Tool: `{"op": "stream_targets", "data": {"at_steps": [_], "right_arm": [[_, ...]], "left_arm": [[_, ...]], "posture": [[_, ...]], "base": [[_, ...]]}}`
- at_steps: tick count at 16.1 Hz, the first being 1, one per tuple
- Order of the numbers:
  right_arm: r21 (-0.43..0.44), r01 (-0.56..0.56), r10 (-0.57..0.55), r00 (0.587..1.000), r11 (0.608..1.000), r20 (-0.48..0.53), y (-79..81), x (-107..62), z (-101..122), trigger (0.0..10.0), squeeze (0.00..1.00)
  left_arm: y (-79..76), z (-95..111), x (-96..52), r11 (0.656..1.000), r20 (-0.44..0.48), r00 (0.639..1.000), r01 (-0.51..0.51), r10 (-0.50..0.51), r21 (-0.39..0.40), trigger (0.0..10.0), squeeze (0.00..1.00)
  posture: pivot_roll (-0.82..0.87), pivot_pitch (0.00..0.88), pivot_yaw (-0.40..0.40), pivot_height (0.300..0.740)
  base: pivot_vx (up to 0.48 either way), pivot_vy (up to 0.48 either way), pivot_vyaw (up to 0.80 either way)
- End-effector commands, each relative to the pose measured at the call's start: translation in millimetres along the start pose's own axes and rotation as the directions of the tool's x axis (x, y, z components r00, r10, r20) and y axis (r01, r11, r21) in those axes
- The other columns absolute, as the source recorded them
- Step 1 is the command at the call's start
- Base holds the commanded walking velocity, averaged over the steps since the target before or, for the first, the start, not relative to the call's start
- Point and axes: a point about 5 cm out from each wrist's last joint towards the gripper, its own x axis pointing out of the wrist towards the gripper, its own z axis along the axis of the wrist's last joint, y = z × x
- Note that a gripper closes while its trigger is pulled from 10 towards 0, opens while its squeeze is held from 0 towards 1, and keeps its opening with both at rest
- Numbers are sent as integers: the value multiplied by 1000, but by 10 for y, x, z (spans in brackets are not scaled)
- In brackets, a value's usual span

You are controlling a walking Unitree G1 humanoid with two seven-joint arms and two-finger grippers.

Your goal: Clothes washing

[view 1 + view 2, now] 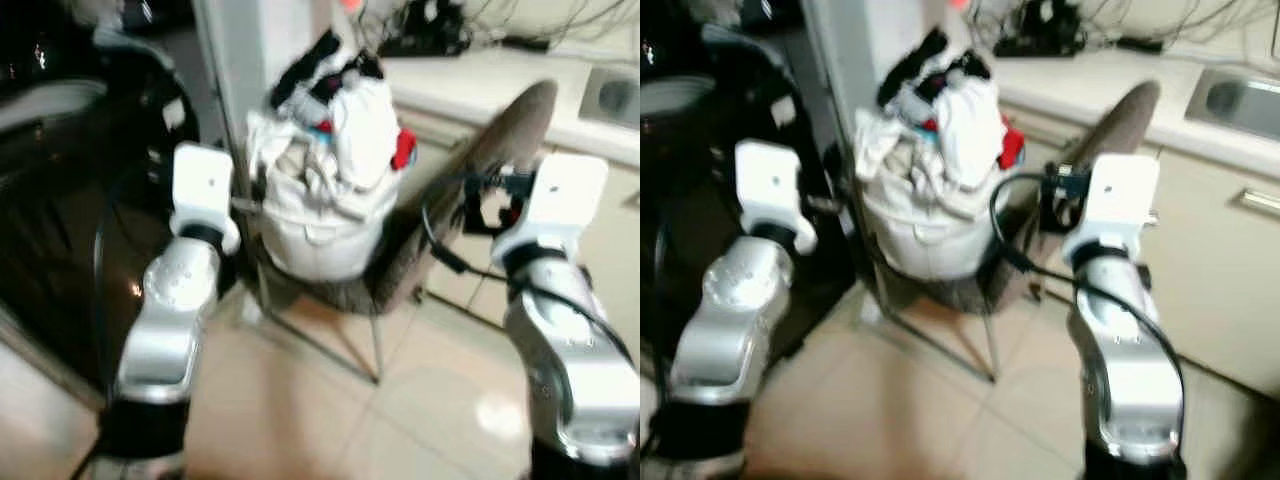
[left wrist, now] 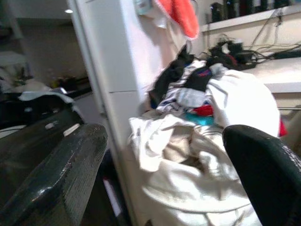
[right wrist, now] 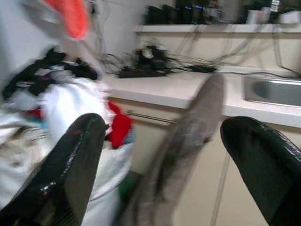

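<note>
Evidently soft and floppy, the laundry bag (image 1: 320,215) sat heaped on the chair (image 1: 470,190) at twelve o'clock, best seized by its bunched cloth, while left gripper (image 2: 164,188) and right gripper (image 3: 164,179) gaped empty.

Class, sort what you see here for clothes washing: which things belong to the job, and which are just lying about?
Job:
- laundry bag
- clothes heaped on top
- left hand, open
- right hand, open

Lying about:
- chair
- tangled cables
- sink
</note>
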Motion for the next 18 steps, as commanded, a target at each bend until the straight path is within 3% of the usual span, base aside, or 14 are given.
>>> {"op": "stream_targets", "data": {"at_steps": [1,5,10,14,18], "right_arm": [[10,-10,10,1000,1000,21,24,2,42,10000,0],[14,5,-6,1000,1000,23,-15,6,49,10000,0],[19,-13,12,998,1000,54,9,3,114,10000,0],[2,-59,58,990,998,130,52,-11,235,10000,0],[18,-3,2,997,1000,73,-40,0,132,10000,0]], "left_arm": [[71,53,12,1000,18,1000,-16,16,13,10000,0],[65,44,14,1000,19,1000,-16,15,12,10000,0],[81,5,18,999,-4,999,-35,35,4,10000,0],[91,10,35,999,22,999,-32,32,6,10000,0],[88,21,78,999,31,999,-23,22,33,10000,0]], "posture": [[-23,0,5,740],[-30,0,6,740],[-35,0,9,740],[-39,0,7,740],[-40,0,5,740]], "base": [[461,0,0],[462,0,0],[454,0,-598],[0,105,0],[0,424,-313]]}}
